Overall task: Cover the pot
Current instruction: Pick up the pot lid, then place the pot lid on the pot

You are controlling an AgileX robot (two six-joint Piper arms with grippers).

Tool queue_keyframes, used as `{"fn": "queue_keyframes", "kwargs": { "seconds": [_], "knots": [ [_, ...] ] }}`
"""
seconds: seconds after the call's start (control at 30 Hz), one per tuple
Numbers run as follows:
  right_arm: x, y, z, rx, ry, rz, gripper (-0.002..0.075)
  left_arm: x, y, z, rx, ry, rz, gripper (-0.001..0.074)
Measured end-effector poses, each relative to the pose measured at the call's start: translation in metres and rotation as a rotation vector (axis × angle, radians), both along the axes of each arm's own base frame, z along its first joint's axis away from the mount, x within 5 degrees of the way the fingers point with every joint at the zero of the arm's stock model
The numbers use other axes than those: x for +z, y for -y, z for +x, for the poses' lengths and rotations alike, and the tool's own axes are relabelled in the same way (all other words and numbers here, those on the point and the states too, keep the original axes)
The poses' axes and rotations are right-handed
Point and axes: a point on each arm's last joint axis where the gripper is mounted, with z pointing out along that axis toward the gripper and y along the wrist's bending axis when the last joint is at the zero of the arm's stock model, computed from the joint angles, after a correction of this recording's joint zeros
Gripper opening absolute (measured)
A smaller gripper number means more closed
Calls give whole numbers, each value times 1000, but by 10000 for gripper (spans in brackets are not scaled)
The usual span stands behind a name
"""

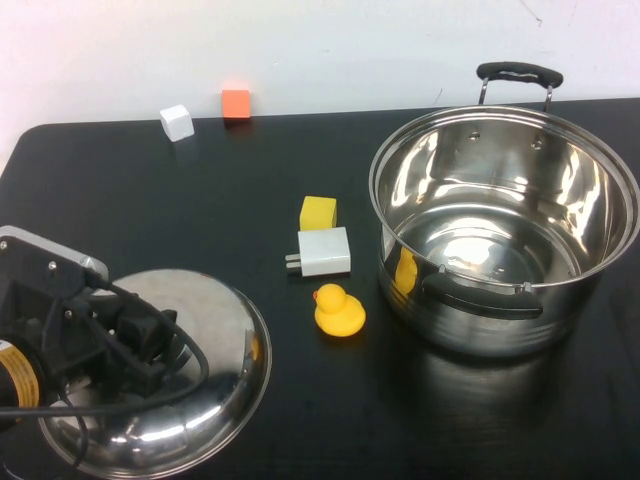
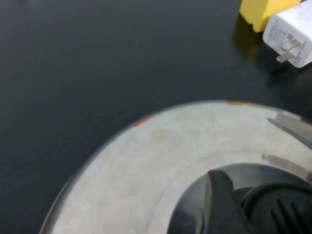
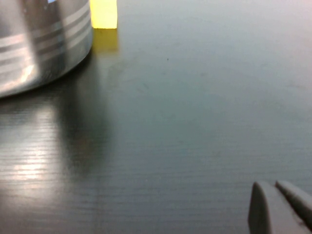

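The pot is a large shiny steel pot with two black loop handles. It stands open and empty at the right of the table. The domed steel lid lies on the table at the front left. My left gripper is down on the middle of the lid, closing on its black knob. One dark finger presses against the knob's side. My right gripper is out of the high view. It hangs shut and empty low over bare table, near the pot's wall.
A yellow rubber duck, a white charger plug and a yellow block lie between the lid and the pot. A white cube and an orange cube sit at the table's far edge.
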Motion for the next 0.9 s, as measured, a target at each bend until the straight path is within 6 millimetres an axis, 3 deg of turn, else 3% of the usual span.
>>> {"fn": "queue_keyframes", "kwargs": {
  "seconds": [0.03, 0.23, 0.33, 0.43, 0.63, 0.9],
  "knots": [
    [0, 0, 0, 0, 0, 0, -2, 0, 0, 0, -3, 2, 3, 310],
    [0, 0, 0, 0, 0, 0, -2, 3, 0, 1, -2, 1, -1, 318],
    [0, 0, 0, 0, 0, 0, -2, 15, 1, 9, 26, 9, -55, 318],
    [0, 0, 0, 0, 0, 0, -2, 40, 3, 23, 29, 47, -121, 318],
    [0, 0, 0, 0, 0, 0, -2, 113, 24, 49, -105, 132, -231, 318],
    [0, 0, 0, 0, 0, 0, -2, 165, 94, 87, -364, 160, -218, 318]
  ]
}}
